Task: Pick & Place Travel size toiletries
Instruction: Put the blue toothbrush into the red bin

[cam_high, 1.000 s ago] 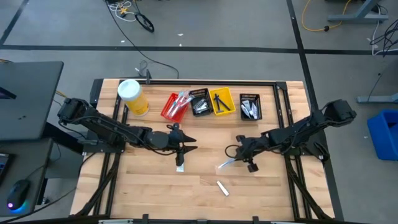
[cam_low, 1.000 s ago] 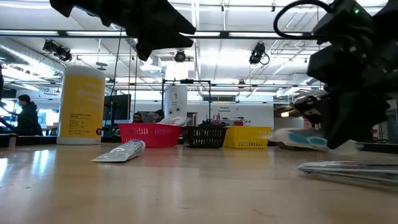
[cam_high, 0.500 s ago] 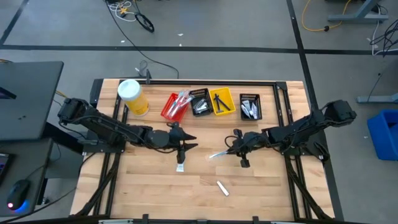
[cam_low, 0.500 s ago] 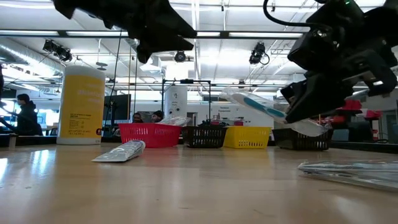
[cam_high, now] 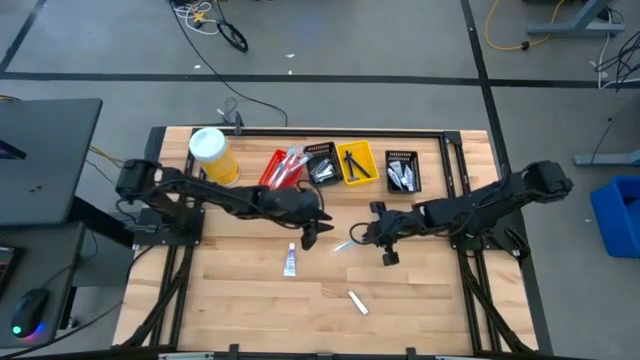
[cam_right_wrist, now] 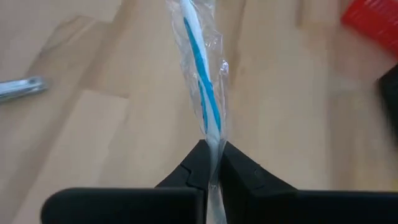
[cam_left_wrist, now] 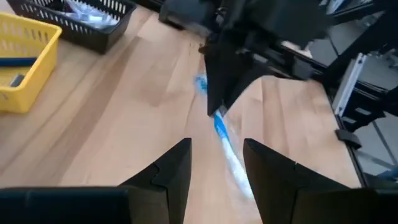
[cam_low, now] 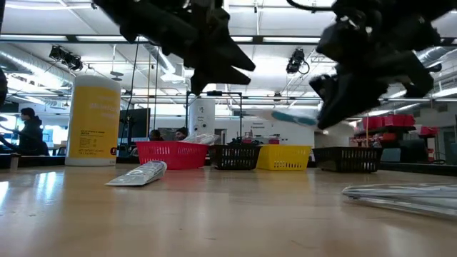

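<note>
A blue-and-white toothbrush (cam_right_wrist: pixel 202 81) in a clear wrapper hangs in the air over the table's middle (cam_high: pixel 345 244). My right gripper (cam_right_wrist: pixel 211 146) is shut on it and stands just right of it (cam_high: pixel 362 236). My left gripper (cam_high: pixel 312 236) is open and faces it from the left. In the left wrist view the toothbrush's free end (cam_left_wrist: pixel 231 163) is beyond and below the open fingers (cam_left_wrist: pixel 217 143). A white-and-blue tube (cam_high: pixel 291 260) lies flat on the wood near the left gripper. A small white packet (cam_high: pixel 358 302) lies nearer the near edge. My right gripper pinches the wrapped toothbrush by one end (cam_right_wrist: pixel 211 138) between its two fingers. The fingers come slanting down from the table's right and lie along the toothbrush. It (cam_low: pixel 289 116) is lifted clear of the table and sticks out toward the left gripper.
Along the far edge stand a yellow white-lidded canister (cam_high: pixel 212 155), a red bin (cam_high: pixel 280 170), a black bin (cam_high: pixel 322 165), a yellow bin (cam_high: pixel 357 163) and another black bin (cam_high: pixel 403 172). Bare wood lies toward the near edge. People show in the room behind.
My right gripper has lifted the toothbrush off the table and carried it toward the table's left and up. My left gripper has moved from over the tube toward the right and the toothbrush; the tube stays where it lay.
</note>
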You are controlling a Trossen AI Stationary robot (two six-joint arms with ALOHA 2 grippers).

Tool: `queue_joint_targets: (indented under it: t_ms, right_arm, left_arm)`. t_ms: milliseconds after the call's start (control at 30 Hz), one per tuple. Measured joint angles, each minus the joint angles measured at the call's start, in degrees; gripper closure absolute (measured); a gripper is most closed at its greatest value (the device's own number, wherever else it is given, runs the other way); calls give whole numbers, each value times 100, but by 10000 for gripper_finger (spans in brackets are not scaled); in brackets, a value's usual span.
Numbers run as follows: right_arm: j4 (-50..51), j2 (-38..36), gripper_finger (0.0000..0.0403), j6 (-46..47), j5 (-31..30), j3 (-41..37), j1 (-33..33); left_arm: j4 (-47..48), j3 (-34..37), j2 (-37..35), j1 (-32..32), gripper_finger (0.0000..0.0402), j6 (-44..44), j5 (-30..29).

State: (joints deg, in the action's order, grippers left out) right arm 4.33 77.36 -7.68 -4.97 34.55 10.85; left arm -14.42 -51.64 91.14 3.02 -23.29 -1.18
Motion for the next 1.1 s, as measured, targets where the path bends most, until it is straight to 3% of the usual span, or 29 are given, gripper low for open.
queue_joint_targets:
  t_ms: [300, 567, 1100]
  right_arm:
    - [963, 776, 378, -785, -556, 1329, -76]
    - [960, 1417, 378, -985, -1128, 1969, -344]
    - [560, 1460, 378, -929, -658, 2065, -536]
  left_arm:
    - [480, -267, 185, -104, 246, -40, 122]
    - [1056, -265, 181, -102, 246, -153, 108]
    - [1520, -262, 177, -100, 246, 794, -477]
